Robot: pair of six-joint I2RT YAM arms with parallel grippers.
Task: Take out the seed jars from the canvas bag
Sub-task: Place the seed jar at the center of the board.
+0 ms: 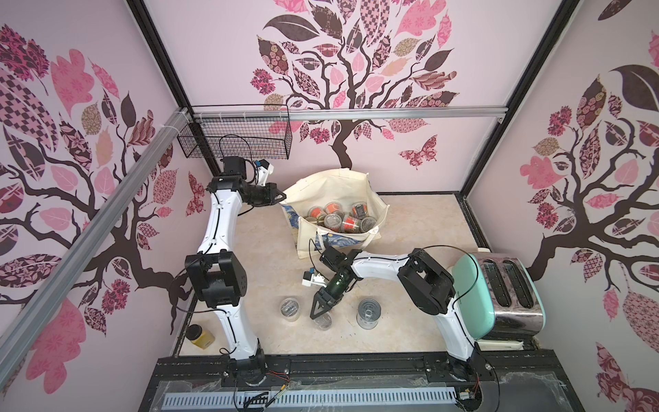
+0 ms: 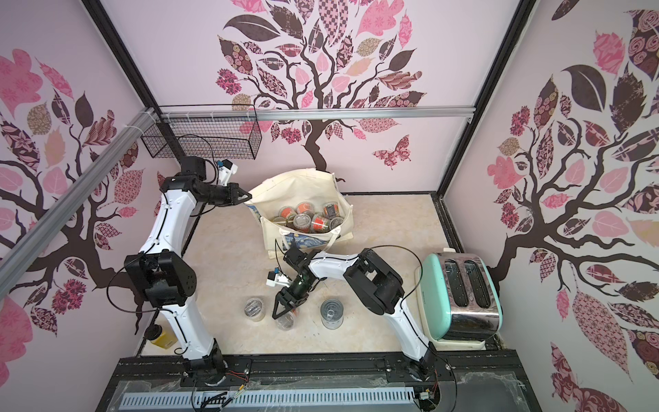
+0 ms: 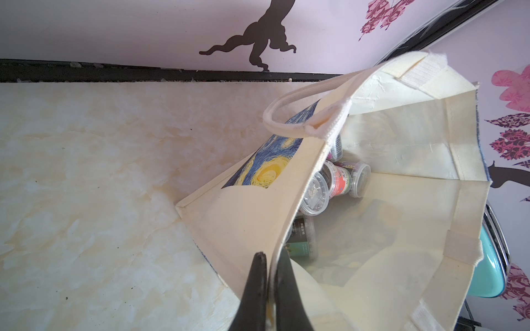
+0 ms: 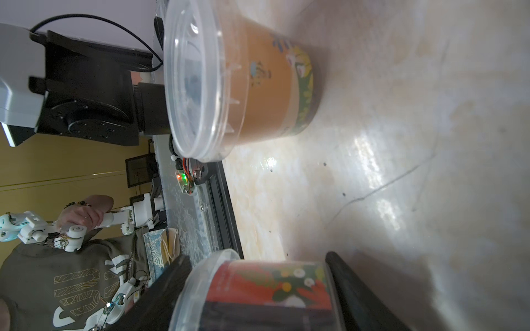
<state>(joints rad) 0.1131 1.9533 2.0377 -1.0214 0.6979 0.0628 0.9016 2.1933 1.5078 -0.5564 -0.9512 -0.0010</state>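
Note:
The canvas bag (image 1: 342,185) (image 2: 296,189) stands open at the back of the table, and several seed jars (image 1: 342,217) (image 2: 310,219) (image 3: 329,186) lie in it. My left gripper (image 1: 283,197) (image 2: 248,196) (image 3: 271,258) is shut on the bag's left rim. My right gripper (image 1: 318,314) (image 2: 281,312) (image 4: 256,256) is low over the front of the table. It is closed on a red-labelled seed jar (image 4: 266,286) (image 1: 323,321), one finger at the lid and one at the base. Another jar and a tin can stand on the table, one to the left (image 1: 290,309) (image 4: 243,80) and one to the right (image 1: 369,314).
A mint-green toaster (image 1: 499,296) stands at the right edge beside the right arm. A mustard-yellow jar with a black lid (image 1: 201,335) sits at the front left, to the left of the left arm. A black wire basket (image 1: 235,137) hangs on the back wall.

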